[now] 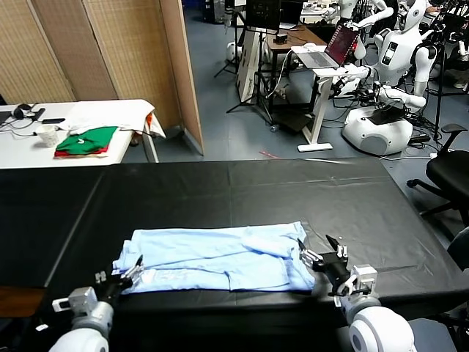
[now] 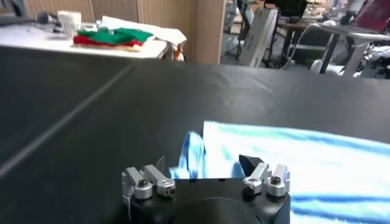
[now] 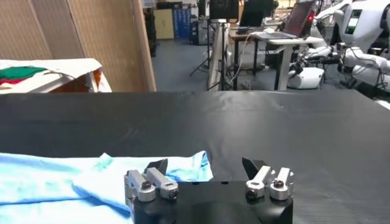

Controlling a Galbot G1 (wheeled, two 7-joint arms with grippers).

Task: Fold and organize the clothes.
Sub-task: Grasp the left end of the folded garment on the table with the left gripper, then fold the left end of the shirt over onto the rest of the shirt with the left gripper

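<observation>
- Head view shows me the blue T-shirt (image 1: 220, 258) lying flat on the black tabletop (image 1: 242, 191), close to the near edge.
- I see the shirt folded into a long strip that runs from my left side to my right side.
- My left pincer (image 1: 132, 273) sits at the left end of the shirt, low over the near left corner.
- Its fingers are spread wide apart and they grip nothing.
- From the left wrist view, the left pincer (image 2: 204, 167) is open, with a bunched bit of the blue T-shirt (image 2: 304, 164) just past the gap between its fingers.
- I cannot tell if the left fingers touch the cloth.
- My right pincer (image 1: 319, 251) sits at the right end of the shirt, by the near right corner.
- Its fingers are also spread wide and hold nothing.
- From the right wrist view, the right pincer (image 3: 206, 168) is open, and the corner of the blue T-shirt (image 3: 91, 182) lies just beyond one finger.
- The other right finger is over bare black tabletop (image 3: 244, 122).
- Far off on my left stands a white table (image 1: 80, 125) with a folded green and red pile (image 1: 86, 141) and a cup (image 1: 47, 135) on it.
- Behind the tabletop I see a desk with a laptop (image 1: 331, 45) and white robots (image 1: 388, 95) on the floor.
</observation>
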